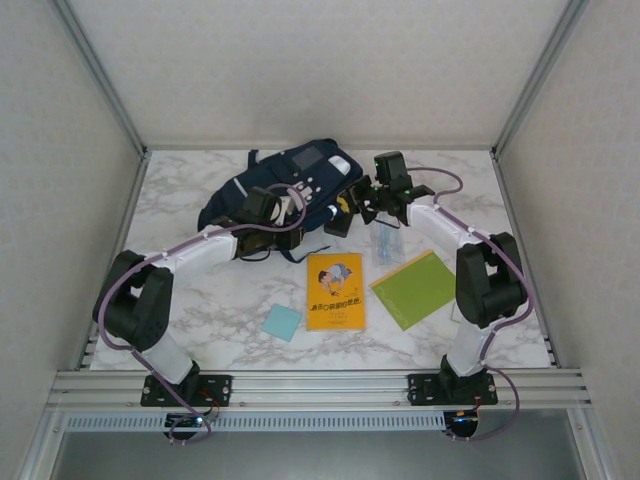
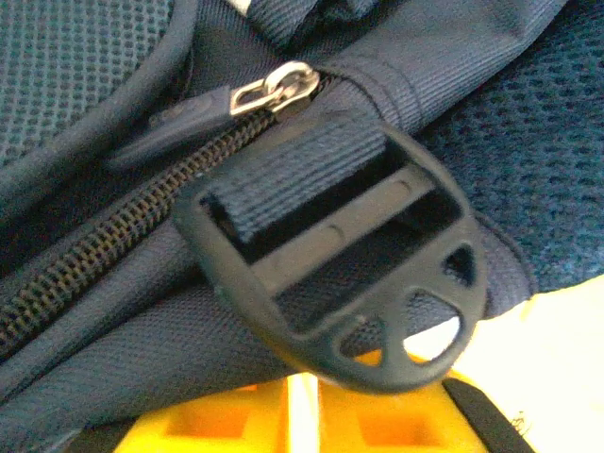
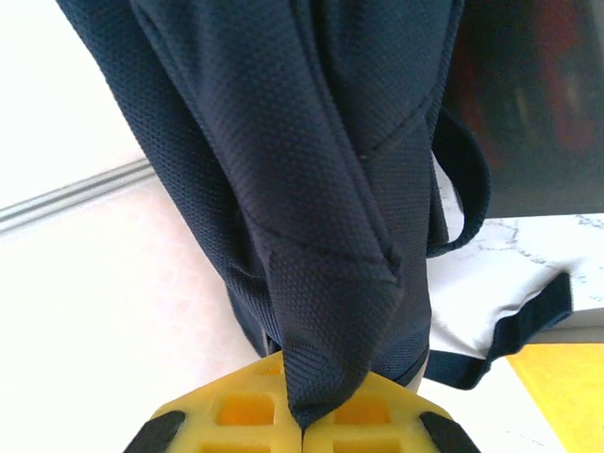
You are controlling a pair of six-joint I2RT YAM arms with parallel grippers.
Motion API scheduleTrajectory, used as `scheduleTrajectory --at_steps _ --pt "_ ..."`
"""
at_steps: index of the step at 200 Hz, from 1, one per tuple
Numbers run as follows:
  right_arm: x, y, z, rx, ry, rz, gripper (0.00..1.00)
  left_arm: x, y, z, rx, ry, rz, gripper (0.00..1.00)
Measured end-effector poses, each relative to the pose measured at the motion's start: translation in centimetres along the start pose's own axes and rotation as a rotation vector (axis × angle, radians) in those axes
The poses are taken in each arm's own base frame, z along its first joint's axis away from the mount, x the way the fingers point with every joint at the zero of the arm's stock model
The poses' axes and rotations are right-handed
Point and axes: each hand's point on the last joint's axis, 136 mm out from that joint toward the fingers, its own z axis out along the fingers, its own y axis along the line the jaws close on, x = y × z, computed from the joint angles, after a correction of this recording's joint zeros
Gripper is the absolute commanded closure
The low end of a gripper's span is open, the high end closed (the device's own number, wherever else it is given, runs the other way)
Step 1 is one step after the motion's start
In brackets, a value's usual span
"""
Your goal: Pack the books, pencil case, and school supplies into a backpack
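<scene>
The navy backpack [image 1: 285, 185] lies at the back middle of the table. My left gripper [image 1: 290, 228] is at its near edge, its yellow fingers [image 2: 217, 425] almost together at plain woven fabric under a black strap buckle [image 2: 349, 255] and a zipper pull [image 2: 278, 90]. My right gripper [image 1: 352, 206] is at the bag's right side, shut on a fold of navy fabric [image 3: 330, 321]. The orange-yellow book [image 1: 335, 290], lime green book [image 1: 413, 288], light-blue pad [image 1: 282, 322] and clear bluish packet [image 1: 387, 243] lie flat in front. The pencil case is hidden.
Loose dark straps [image 3: 514, 326] trail from the bag onto the marble table [image 1: 200, 300]. Metal frame posts stand at the back corners, and a rail [image 1: 320, 385] runs along the near edge.
</scene>
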Motion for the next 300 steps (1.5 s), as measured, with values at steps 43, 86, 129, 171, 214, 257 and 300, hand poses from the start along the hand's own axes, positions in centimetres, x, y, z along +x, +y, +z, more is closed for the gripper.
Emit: scheduleTrajectory --at_steps 43,86,129,171,214,257,300 --pt "0.0 0.7 -0.6 -0.054 -0.012 0.076 1.00 -2.5 0.0 0.1 -0.040 -0.079 0.018 0.71" --pt "0.1 0.5 -0.6 -0.074 -0.009 0.148 1.00 -4.2 1.1 0.4 -0.132 -0.166 0.056 0.68" --pt "0.1 1.2 -0.9 -0.102 -0.009 0.162 1.00 -5.6 1.6 0.3 -0.179 -0.231 0.075 0.72" --pt "0.1 0.9 -0.7 -0.106 -0.009 0.181 1.00 -6.2 2.3 1.7 -0.212 -0.229 0.101 0.68" --pt "-0.2 0.5 -0.5 -0.123 -0.009 0.219 1.00 -6.9 2.5 3.0 -0.222 -0.222 0.110 0.72" --pt "-0.6 0.1 -0.4 -0.140 -0.010 0.255 1.00 -7.1 2.7 3.7 -0.215 -0.216 0.104 1.00" --pt "-1.2 -0.3 -0.7 -0.140 -0.013 0.248 1.00 -7.1 2.6 3.7 -0.192 -0.213 0.098 1.00"
